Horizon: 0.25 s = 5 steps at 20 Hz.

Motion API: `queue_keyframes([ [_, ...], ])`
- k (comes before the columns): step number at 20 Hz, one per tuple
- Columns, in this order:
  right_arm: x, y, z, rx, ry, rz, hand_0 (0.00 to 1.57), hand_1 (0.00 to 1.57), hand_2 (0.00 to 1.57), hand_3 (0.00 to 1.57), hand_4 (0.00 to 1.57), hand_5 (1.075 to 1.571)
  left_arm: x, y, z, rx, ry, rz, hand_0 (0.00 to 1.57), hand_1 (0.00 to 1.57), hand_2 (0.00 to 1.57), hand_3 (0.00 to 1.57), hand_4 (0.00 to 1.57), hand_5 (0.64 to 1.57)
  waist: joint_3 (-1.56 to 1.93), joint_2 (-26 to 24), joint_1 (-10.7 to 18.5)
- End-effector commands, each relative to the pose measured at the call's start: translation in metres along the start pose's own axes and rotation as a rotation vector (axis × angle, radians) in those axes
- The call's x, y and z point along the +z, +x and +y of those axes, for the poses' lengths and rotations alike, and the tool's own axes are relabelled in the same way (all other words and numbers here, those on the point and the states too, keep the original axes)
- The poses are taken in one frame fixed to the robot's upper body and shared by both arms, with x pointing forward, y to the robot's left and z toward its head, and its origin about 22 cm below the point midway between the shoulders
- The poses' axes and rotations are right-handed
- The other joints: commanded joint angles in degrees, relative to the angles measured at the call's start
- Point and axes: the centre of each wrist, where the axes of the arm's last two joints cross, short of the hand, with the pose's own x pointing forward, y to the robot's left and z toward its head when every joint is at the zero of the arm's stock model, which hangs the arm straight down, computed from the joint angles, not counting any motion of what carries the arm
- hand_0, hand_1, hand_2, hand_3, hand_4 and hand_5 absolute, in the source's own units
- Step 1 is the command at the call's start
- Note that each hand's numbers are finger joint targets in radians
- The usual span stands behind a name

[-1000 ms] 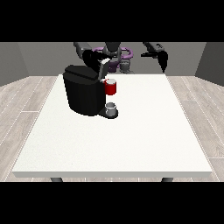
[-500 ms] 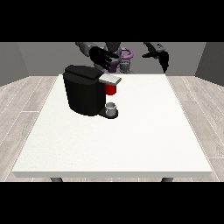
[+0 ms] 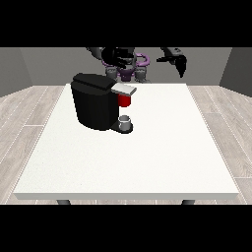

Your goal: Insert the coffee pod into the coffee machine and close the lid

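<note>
Coffee machine lid looks down; a pod's light and stiff, I'd pinch its sides, can't tell either hand's state tbh.

Coffee machine on table, left of centre.

A boxy black coffee machine stands upright on the white table, towards its far left part. Its grey lid lies flat and low over the brew head. A small grey thing sits on the machine's front base.
</note>
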Motion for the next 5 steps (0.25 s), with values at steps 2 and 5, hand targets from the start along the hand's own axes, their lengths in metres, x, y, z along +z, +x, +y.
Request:
queue_keyframes([
  [2, 0.046, -0.034, 0.031, -0.157, -0.034, -0.015, 0.00, 0.00, 0.00, 0.00, 0.29, 1.571, 0.003, -0.008, 0.006, 0.012, 0.003, -0.008, 0.00, 0.00, 0.00, 0.00, 0.19, 1.571, 0.02, -2.9, -2.1],
  [5, 0.074, -0.058, 0.022, -0.202, -0.070, 0.102, 0.00, 0.00, 0.00, 0.00, 0.16, 1.571, 0.019, -0.012, 0.013, 0.007, 0.042, 0.067, 0.00, 0.00, 0.00, 0.00, 0.19, 1.571, 0.02, -7.1, -4.5],
])
